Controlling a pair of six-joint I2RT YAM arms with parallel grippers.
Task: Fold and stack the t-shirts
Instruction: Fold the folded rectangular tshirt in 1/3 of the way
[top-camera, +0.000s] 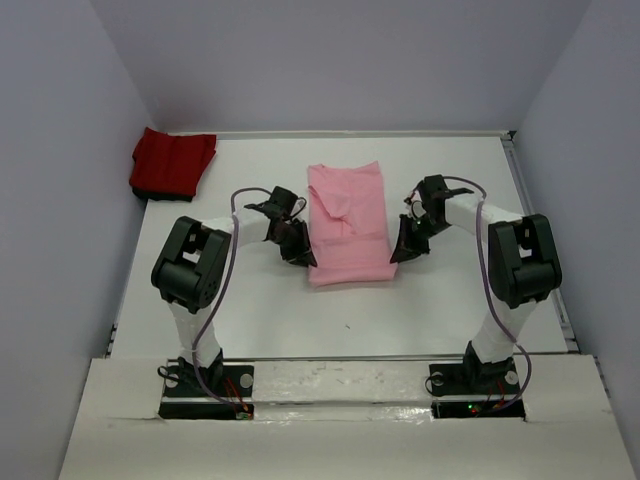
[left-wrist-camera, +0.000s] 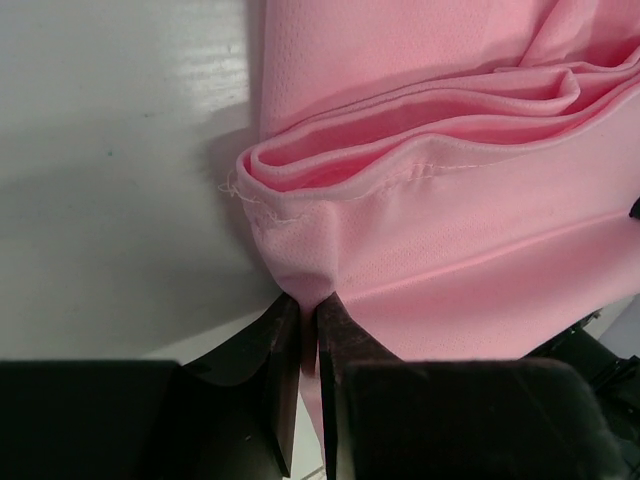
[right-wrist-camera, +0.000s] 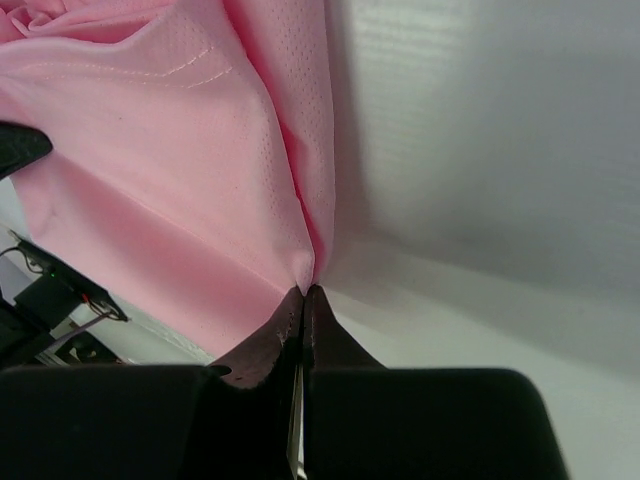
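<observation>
Back-left overhead: red shirt (top-camera: 172, 160) | left pincer (left-wrist-camera: 308, 305), right pincer (right-wrist-camera: 303, 292) nip pink shirt (left-wrist-camera: 450, 250)

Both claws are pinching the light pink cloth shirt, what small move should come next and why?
The left claw and right claw each pinch an opposite side edge of the part-folded light pink cloth shirt; probably lay its near end down on the table and open both claws to let go.

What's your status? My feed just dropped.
Left hand shut on pink shirt, left edge; right hand shut on its right edge. Red shirt at far left corner. Nothing in the way.
</observation>
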